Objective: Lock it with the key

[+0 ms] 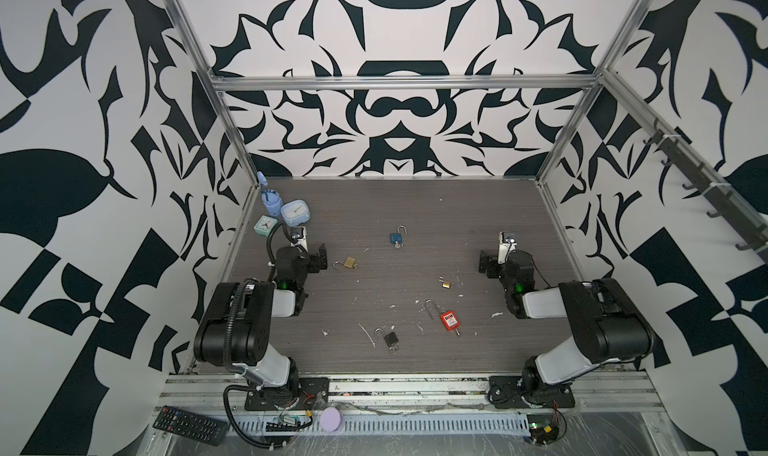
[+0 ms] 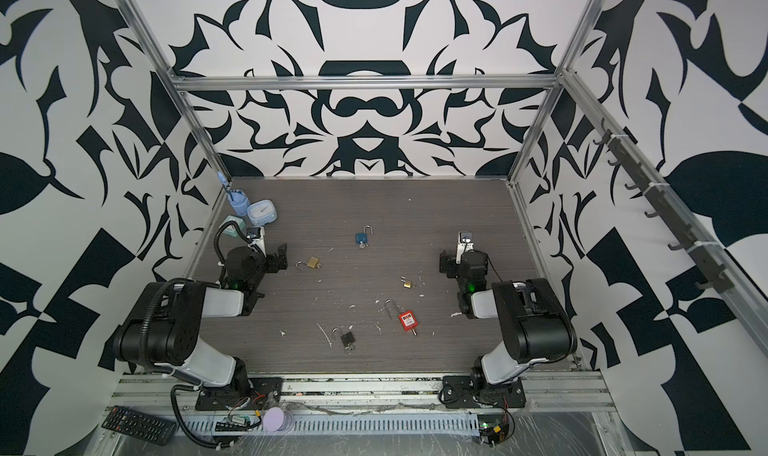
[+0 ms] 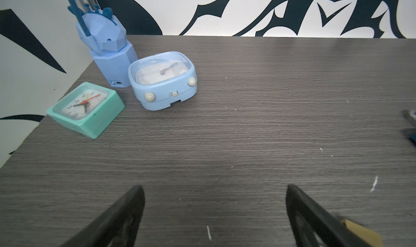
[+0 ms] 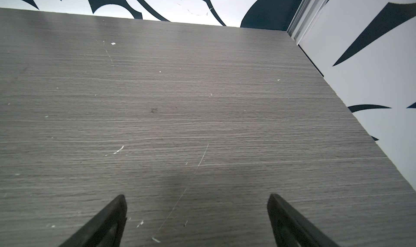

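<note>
left gripper and right gripper hang released and empty above the counter. best to pin the nearby brass padlock by its body, then press its open shackle home.

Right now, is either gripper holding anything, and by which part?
Nothing is held: the left gripper and the right gripper are both open and empty.

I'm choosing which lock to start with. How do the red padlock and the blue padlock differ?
The red padlock has a long, narrow shackle; the blue padlock has a short, rounded one. The red one bears a white label; the blue one looks plain. The blue one lies nearer the back wall than the red one. Both lie flat, shackles open.
</note>
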`<state>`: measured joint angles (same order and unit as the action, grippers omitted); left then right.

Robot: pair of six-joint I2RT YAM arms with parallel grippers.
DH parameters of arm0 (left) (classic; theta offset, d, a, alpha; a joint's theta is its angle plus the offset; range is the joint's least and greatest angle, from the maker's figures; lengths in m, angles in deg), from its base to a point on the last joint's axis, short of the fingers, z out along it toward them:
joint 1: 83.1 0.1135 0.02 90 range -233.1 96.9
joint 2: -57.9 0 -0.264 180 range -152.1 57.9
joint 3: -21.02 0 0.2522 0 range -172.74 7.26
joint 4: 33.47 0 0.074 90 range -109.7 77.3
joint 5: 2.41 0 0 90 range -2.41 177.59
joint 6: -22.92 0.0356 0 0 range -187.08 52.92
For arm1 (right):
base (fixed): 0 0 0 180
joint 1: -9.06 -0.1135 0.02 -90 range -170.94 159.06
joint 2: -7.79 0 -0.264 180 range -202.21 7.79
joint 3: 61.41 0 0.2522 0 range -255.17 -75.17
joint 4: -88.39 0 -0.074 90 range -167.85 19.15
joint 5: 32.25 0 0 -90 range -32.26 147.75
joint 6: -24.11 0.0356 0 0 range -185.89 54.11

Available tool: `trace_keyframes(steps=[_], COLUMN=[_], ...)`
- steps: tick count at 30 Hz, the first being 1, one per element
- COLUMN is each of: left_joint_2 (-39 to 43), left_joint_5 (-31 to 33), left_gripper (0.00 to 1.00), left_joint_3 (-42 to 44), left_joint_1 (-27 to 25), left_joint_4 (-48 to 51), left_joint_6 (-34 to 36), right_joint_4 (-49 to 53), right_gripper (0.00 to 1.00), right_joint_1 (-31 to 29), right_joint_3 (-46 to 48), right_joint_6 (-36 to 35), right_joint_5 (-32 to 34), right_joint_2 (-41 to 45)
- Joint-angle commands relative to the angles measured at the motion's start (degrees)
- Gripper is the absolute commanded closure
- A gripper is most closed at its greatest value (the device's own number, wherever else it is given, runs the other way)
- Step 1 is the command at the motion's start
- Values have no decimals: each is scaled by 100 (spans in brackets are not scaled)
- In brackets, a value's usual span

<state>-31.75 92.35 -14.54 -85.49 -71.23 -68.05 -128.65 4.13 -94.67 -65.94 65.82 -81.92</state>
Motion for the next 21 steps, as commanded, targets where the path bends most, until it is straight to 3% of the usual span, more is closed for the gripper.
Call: trace_keyframes(steps=[1,5,10,12,14,15,18,21], left_joint_2=[1,136,1245,1914,2435,2675,3097,3263], left_joint_5=[15,195,461,580,765,922,1592,921], left_gripper=[1,1,1,1,1,1,1,1], left_joint_3=[43,60,-726,-1027,-1412,-1669,-2383,-2782], left_joint_1=[-21,-23,-133,-135,-121,-111,-63,204], left_joint_4=[-104,-109,2144,2823,3482,3995,5359,5852], left_joint_6=[46,29,-67,-515,-1164,-1635,-2918,-3161], right_joint_4=[-140,78,1565,2492,3098,3312,3436,3286], right_gripper=[1,0,0,0,0,0,0,0], right_joint_1=[24,16,10,17,12,22,26,22], right_joint_3=[-86,-44,-202,-527,-758,-852,-951,-888], right_joint_6=[-17,25,132,331,1190,1806,2239,2562], right_joint_5=[-25,21,-118,-354,-176,-110,-554,-809], right_joint_2=[72,539,2189,2923,3429,3673,4247,4543])
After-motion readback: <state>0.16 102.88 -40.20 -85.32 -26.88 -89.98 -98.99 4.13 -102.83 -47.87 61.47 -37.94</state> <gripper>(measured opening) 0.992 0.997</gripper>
